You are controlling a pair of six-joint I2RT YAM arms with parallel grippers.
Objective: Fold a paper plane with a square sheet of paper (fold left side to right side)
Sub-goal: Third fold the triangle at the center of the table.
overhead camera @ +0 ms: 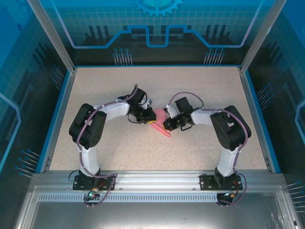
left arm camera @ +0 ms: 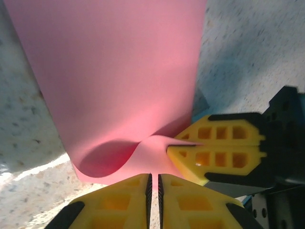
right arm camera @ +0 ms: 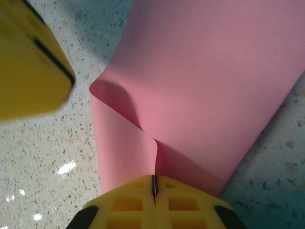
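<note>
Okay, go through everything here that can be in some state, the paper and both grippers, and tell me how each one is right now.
paper: bent over on itself in a loose curl, not pressed flat, pink side out.
right gripper: shut on the paper's edge.
left gripper: almost shut, with its tips at the paper's curl; I cannot tell whether it grips the paper.

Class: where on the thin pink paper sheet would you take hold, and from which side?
Probably the buckled edge of the thin pink paper sheet, approached edge-on from outside the sheet: the curl lifts it off the speckled table, leaving room for jaws above and below.
</note>
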